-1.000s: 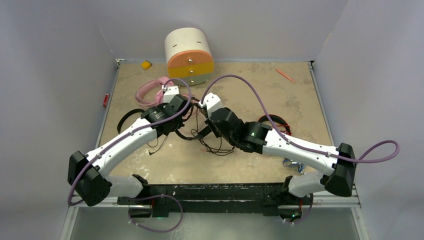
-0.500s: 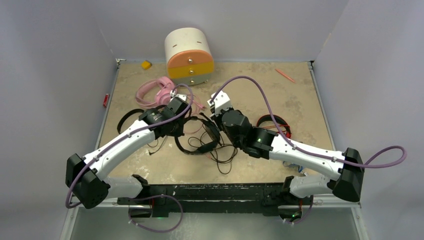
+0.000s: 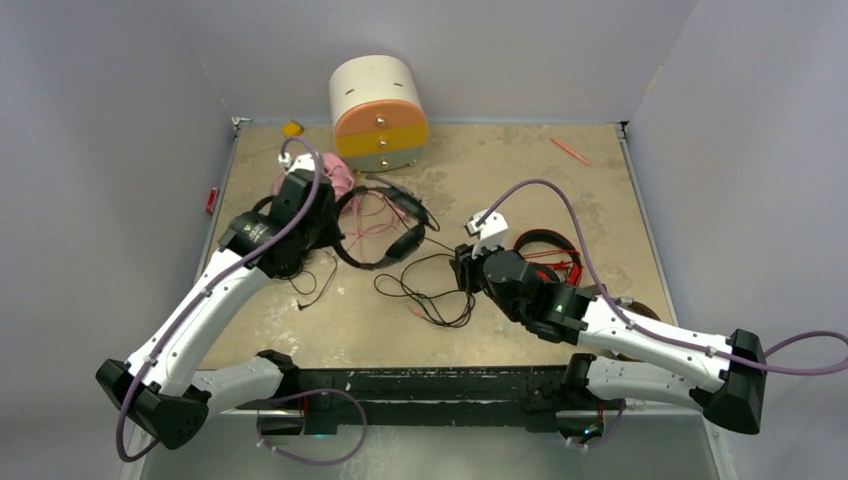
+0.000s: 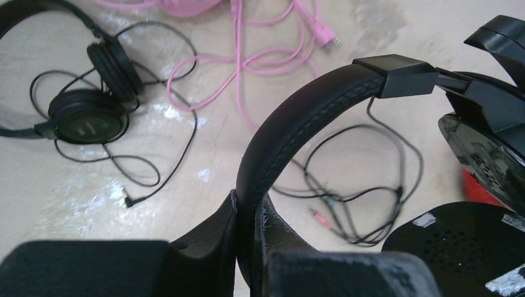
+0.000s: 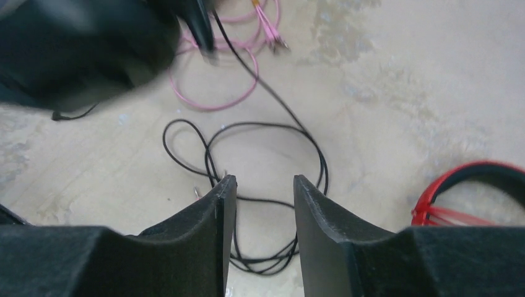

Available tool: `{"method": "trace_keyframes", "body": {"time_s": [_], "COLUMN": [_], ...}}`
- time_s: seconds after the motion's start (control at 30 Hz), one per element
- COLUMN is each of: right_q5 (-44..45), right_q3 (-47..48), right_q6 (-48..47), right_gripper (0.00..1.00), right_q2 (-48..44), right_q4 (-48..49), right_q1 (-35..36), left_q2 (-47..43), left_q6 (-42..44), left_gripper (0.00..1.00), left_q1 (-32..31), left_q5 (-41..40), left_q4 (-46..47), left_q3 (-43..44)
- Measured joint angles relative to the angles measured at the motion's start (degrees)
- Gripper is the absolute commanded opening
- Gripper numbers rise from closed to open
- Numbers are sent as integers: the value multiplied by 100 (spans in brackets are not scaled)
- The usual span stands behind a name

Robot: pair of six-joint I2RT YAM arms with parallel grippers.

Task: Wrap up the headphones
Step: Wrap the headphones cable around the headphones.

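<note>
- Clamping the headband of the black headphones, the left gripper holds them beside the pink headphones
- Right gripper jaws apart, empty, above the loose black cable on the table

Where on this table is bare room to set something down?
Bare: between the drawer box and the orange stick, behind the red headphones; the near strip beside the black cable. Crowded: around the pink headphones and black headphones.

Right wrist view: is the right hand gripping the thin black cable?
No, the right hand is open and empty, the thin black cable lying loose beneath it.
</note>
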Motion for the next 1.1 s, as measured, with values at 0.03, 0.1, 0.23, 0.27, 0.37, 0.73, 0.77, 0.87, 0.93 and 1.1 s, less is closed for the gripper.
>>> {"method": "trace_keyframes", "body": {"time_s": [0.03,0.1,0.23,0.27,0.37,0.73,0.77,0.87,0.93,1.1], "right_q5": [28,105,22,-52,-610,-2492,-2573,-2603,-2441,-1838], "right_q3": [-103,-280,-678,-741,-837,-839,-839,-837,-798,-599], "right_q6": [201,555,1016,1060,1143,649,560,308,195,74], "right_gripper": [43,43,58,66,84,81,80,78,77,81], "right_q2": [-39,-55,0,33,214,667,669,715,798,1001], "right_q4": [-52,-146,-103,-61,131,1843,2000,2365,2461,2544], "right_q1": [-4,-44,-247,-306,-721,-1366,-1366,-1366,-1366,-1379], "left_q2": [-7,-2,157,195,299,367,385,463,516,584], "left_q6": [-20,-52,-70,-72,-85,-127,-155,-216,-260,-352], "left_gripper": [0,0,0,0,0,0,0,0,0,0], "left_q1": [122,348,693,713,728,728,728,726,726,726], "left_q5": [98,315,815,907,1215,1947,2033,2308,2463,2732], "left_q4": [4,20,-17,-17,-79,-411,-417,-417,-415,-422], "left_q3": [140,446,1355,1552,2188,3150,3150,3150,3150,3195]}}
